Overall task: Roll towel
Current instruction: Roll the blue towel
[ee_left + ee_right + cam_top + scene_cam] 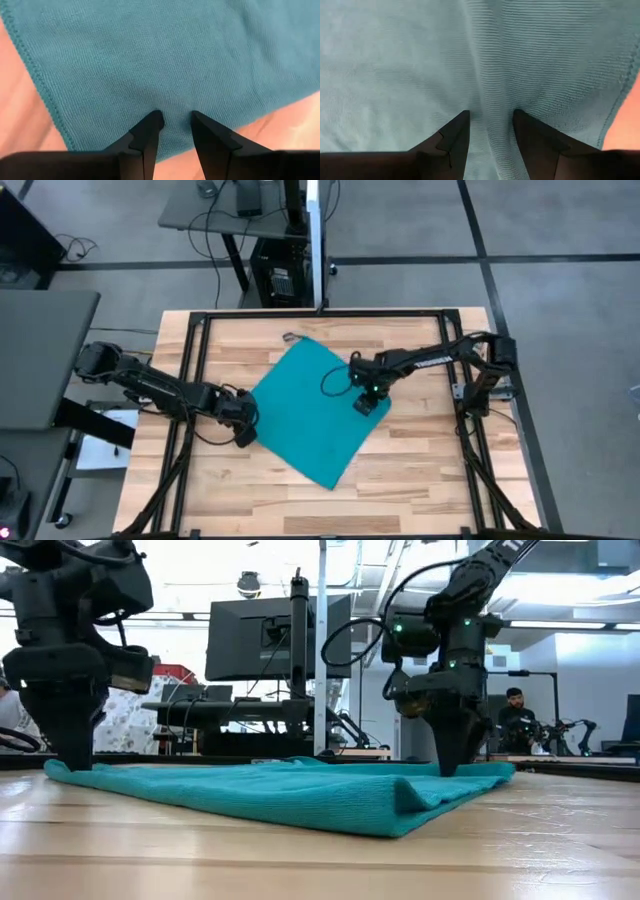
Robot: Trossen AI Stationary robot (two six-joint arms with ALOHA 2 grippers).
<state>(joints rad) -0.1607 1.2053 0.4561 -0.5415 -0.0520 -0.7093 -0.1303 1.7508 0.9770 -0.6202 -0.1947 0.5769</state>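
Wooden table point(420, 470) carries teal towel point(310, 410), spread flat at centre. Left gripper point(175, 120) presses its left edge, right gripper point(491, 117) its right edge; both fingers narrowly parted on fabric.

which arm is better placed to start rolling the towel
Neither clearly; I'd lean right. The right claw presses the towel where a fold has already risen beside it, a ready start. The left claw sits at the opposite edge on flat cloth.

Two dark jointed arms, black cables looping along them. Left gripper point(172, 120) and right gripper point(491, 120): black, wedge-shaped fingers. Green lights glow on right wrist.
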